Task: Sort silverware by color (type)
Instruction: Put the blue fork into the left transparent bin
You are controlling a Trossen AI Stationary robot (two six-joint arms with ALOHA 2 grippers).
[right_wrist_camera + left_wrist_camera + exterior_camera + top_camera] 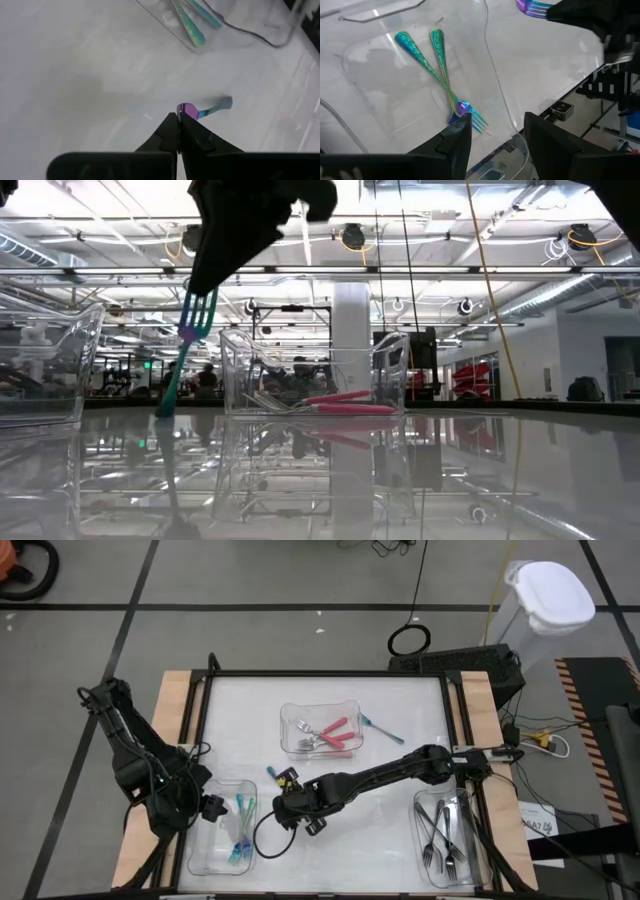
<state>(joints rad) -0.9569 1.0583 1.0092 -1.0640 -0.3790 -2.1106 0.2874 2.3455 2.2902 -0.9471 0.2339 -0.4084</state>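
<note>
Right gripper [283,782] clamped on one slim teal fork [185,350], just right of the left clear tray [200,855] holding two teal forks [437,70]. Left gripper [492,145] fingers apart above that tray.

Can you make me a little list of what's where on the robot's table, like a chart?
right gripper: shut on a teal fork, lifted off the table
left gripper: open, over the left tray
left tray: two teal forks
middle tray: pink-handled utensils
right tray: grey metal forks
loose on the table: one teal utensil beside the middle tray
</note>
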